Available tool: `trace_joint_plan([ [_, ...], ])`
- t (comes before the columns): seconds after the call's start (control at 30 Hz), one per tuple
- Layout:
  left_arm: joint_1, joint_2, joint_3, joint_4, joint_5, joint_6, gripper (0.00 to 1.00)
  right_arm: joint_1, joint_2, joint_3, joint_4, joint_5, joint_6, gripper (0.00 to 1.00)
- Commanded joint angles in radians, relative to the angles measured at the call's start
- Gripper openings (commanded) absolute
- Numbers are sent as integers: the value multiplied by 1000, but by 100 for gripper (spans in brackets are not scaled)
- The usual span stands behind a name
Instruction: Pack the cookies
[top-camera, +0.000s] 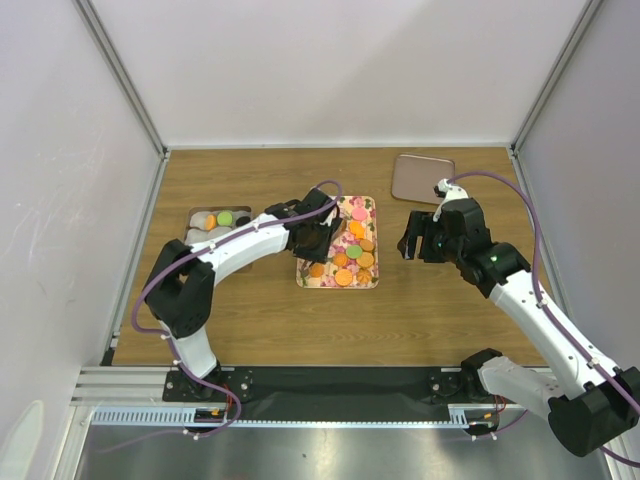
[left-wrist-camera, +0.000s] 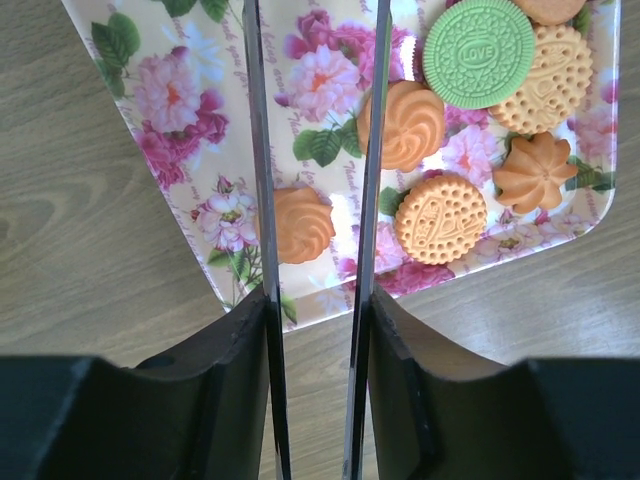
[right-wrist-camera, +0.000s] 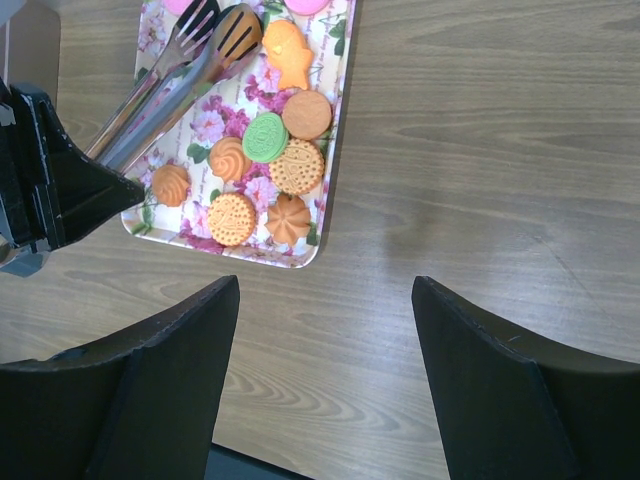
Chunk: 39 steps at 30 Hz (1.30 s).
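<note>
- While your left hand (top-camera: 319, 234) pinches tongs (right-wrist-camera: 168, 85) over the tray (left-wrist-camera: 160, 100), cookies (right-wrist-camera: 265, 137) crowd its 6 o'clock end.
- Your right hand (right-wrist-camera: 322, 288) hangs spread at the tray's 3 o'clock.

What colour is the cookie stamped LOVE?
The LOVE cookie is green, clearest in left wrist view.

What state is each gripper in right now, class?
Left gripper: closed on the silver metal tongs.
Right gripper: open, holding nothing.
</note>
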<state>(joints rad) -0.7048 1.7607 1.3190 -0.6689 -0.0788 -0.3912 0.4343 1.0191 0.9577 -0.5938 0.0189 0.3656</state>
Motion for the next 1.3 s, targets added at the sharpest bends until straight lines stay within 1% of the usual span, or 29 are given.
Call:
trace_joint_plan([
  [0.0, -4, -6, 48, -6, -38, 17, 39, -3, 1, 42, 23, 10, -5, 76],
  [0.17, -2, -50, 68, -23, -53, 28, 36, -2, 4, 56, 22, 10, -10, 77],
  [0.33, -2, -118, 68, -54, -73, 26, 35, -3, 6, 62, 26, 13, -17, 77],
  [0.47, -4, -205, 37, -58, -79, 8, 35, -3, 9, 53, 37, 12, -19, 77],
  [0.67, 21, -361, -10, -159, -165, -28, 36, -6, 27, 52, 58, 0, -31, 77],
  [0.77, 68, -452, -64, -210, -191, -44, 36, -6, 38, 53, 74, -7, -34, 77],
  [0.83, 120, -524, -98, -242, -193, -58, 36, -8, 47, 53, 89, -10, -34, 77],
  [0.87, 140, -547, -137, -250, -190, -63, 36, -8, 52, 52, 95, -8, -33, 77],
  [0.9, 186, -573, -159, -264, -185, -70, 36, -8, 53, 52, 106, -40, -28, 77],
  [0.97, 237, -645, -225, -270, -176, -75, 35, -6, 64, 46, 121, -54, -22, 77],
  [1.0, 293, -664, -245, -282, -173, -86, 35, -8, 65, 42, 135, -68, -24, 76],
  [1.07, 350, -714, -295, -287, -159, -84, 35, -8, 73, 35, 144, -73, -22, 77],
  [1.1, 398, -725, -306, -294, -154, -83, 35, -6, 75, 33, 155, -79, -24, 77],
  [1.17, 444, -745, -333, -297, -145, -83, 36, -6, 84, 29, 164, -86, -24, 77],
  [1.2, 487, -745, -340, -294, -133, -80, 35, -8, 87, 27, 169, -92, -24, 77],
  [1.27, 528, -744, -354, -296, -119, -77, 35, -8, 93, 27, 172, -100, -25, 77],
])
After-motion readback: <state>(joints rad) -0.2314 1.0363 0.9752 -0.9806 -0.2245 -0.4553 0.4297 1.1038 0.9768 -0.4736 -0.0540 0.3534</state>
